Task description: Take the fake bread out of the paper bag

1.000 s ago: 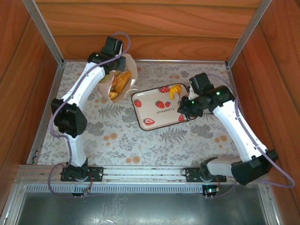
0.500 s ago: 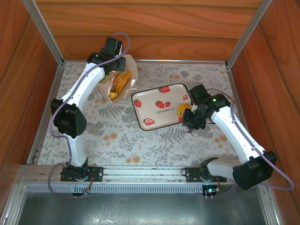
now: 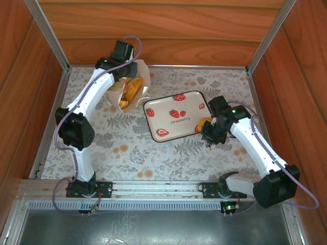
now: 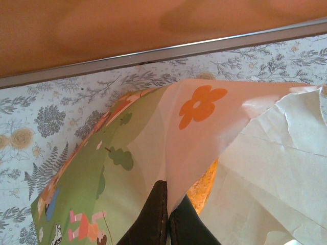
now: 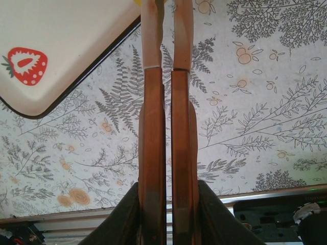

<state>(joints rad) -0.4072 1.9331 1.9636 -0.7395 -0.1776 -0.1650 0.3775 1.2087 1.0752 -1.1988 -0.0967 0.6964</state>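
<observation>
Nearest to me, my right end effector hangs over the flowered desk just off the near right corner of the strawberry tray. Its fingers are pressed almost together. One orange bread piece sits at their tips over the tray's edge, and I judge it is pinched there, though my wrist view cuts the tips off.

Farther back and to the left, beyond the tray, the paper bag stands open with the rest of the fake bread inside. The longest piece seems to run from near left to far right. My left end effector is closed on the bag's far left rim, with the paper clamped between its dark fingers.

So the remaining bread lies far and left of my right end effector, across the tray. The left is closer but busy holding the bag, which I think leaves the right to reach.
</observation>
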